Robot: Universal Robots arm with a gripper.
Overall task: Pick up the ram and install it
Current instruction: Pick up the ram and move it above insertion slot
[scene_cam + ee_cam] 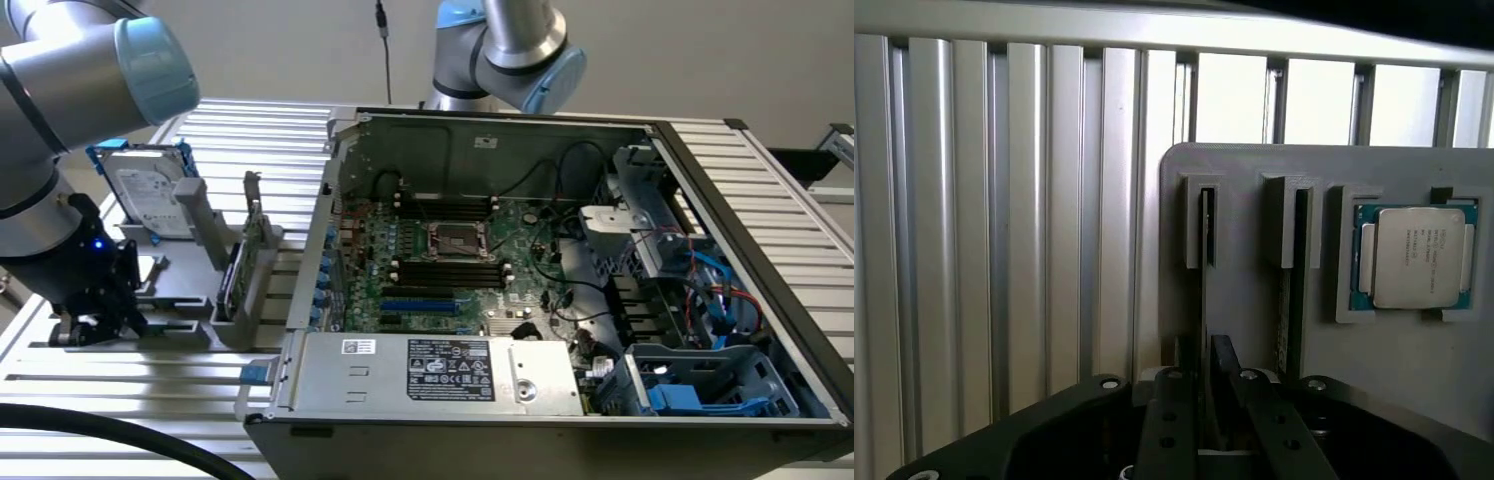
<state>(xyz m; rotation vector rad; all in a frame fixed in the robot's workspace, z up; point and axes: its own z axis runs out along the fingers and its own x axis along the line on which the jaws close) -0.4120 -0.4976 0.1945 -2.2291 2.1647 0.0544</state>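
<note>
Ram (1205,290) upright in holder (1242,310) slot; chip (1410,256) in pocket nxt to it.

Arm (60,110): silver-grey tubular links, pale-blue joint caps | wrist unit (91,262): black casing, one small blue light | gripper (1206,378): matt black housing, small silver screw heads | cable (120,440): thick, black, curved

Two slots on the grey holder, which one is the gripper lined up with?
The slot farther from the silver-topped chip: the gripper is centred on the ram standing on edge in it. The other slot, beside the chip, is off-centre.
</note>
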